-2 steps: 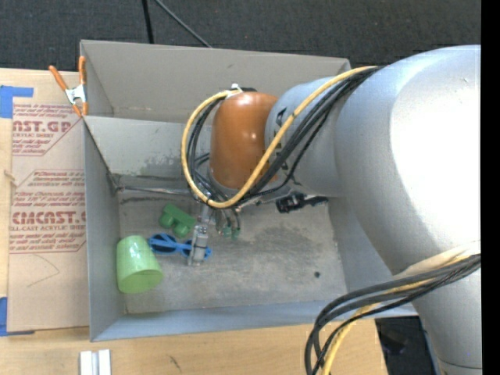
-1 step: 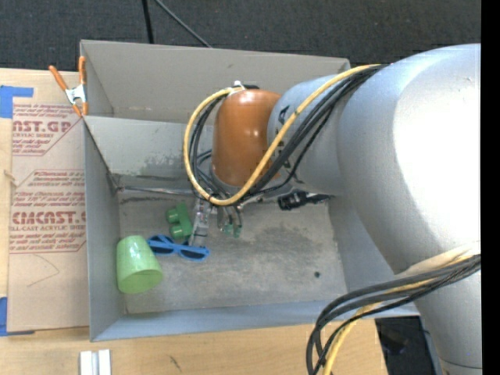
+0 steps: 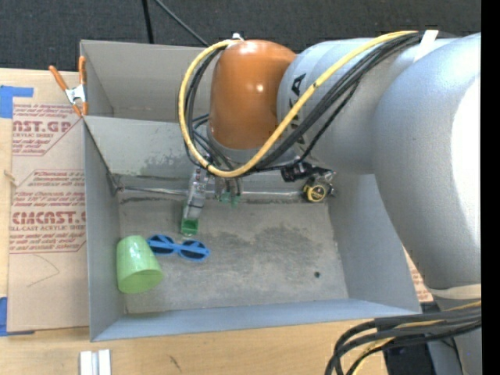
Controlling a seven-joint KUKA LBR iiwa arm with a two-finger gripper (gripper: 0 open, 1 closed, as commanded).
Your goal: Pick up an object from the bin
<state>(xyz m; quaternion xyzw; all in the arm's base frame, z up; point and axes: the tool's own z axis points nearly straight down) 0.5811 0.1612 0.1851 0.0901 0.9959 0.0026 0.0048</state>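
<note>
My gripper (image 3: 208, 213) hangs below the orange wrist cover, over the middle-left of the bin floor. Its two green-tipped fingers (image 3: 189, 226) stand apart, so it is open with nothing between them. A blue flat thing with two loops (image 3: 178, 248) lies just below and left of the fingertips, apart from them. A light green plastic cup (image 3: 137, 264) lies on its side in the bin's front left corner, next to the blue thing. A small yellow and black tape measure (image 3: 316, 191) lies by the back wall, to the gripper's right.
The arm and its yellow and black cables cover the right part of the bin. Bare grey floor shows in the front middle and front right, with a small dark speck on it.
</note>
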